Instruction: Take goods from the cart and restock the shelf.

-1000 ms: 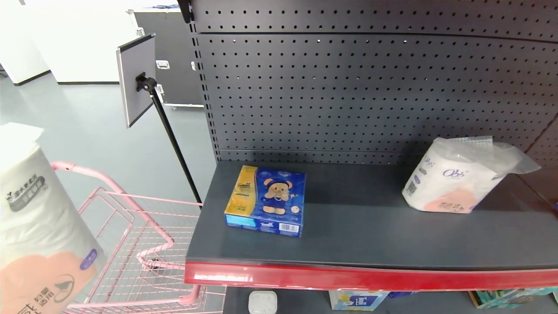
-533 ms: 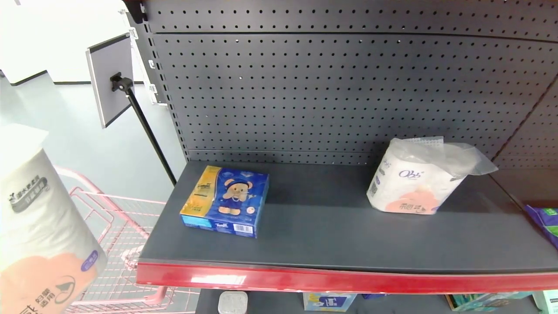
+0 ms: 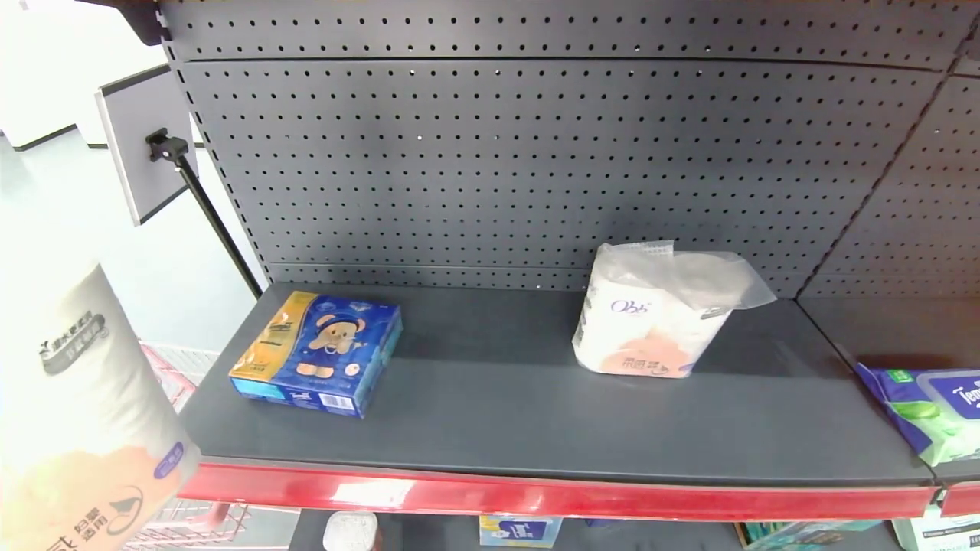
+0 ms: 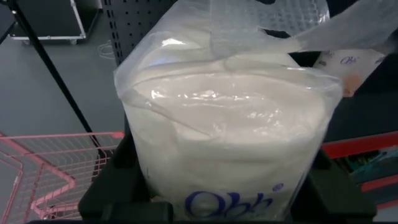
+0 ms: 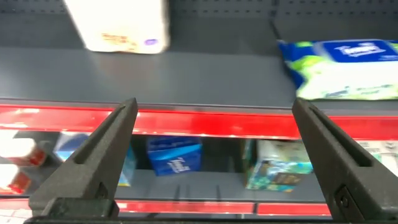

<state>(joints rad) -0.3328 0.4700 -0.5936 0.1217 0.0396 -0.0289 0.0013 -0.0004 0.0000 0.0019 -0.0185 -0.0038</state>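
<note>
A white roll-paper pack (image 3: pixel 76 428) in clear wrap hangs at the lower left of the head view, left of the shelf's front corner. My left gripper (image 4: pixel 227 202) is shut on this pack (image 4: pixel 230 137), a dark finger (image 4: pixel 118 180) on each side. The grey shelf board (image 3: pixel 498 413) with a red front strip (image 3: pixel 536 493) holds a blue tissue box (image 3: pixel 318 352) at its left and a similar white pack (image 3: pixel 658 321) at centre right. My right gripper (image 5: pixel 214 106) stands open, nothing between its fingers, in front of the red strip (image 5: pixel 205 121).
A green wipes pack (image 3: pixel 926 409) lies on the neighbouring shelf at the right. The pink cart (image 3: pixel 191 520) sits low at the left, below the held pack. A sign on a black pole (image 3: pixel 142 138) stands left of the pegboard. Small boxes (image 5: pixel 174 155) fill the lower shelf.
I have moved right along the shelf, so the shelf and its goods slid left in the picture and the green wipes pack came into view. The held pack stays at the lower left.
</note>
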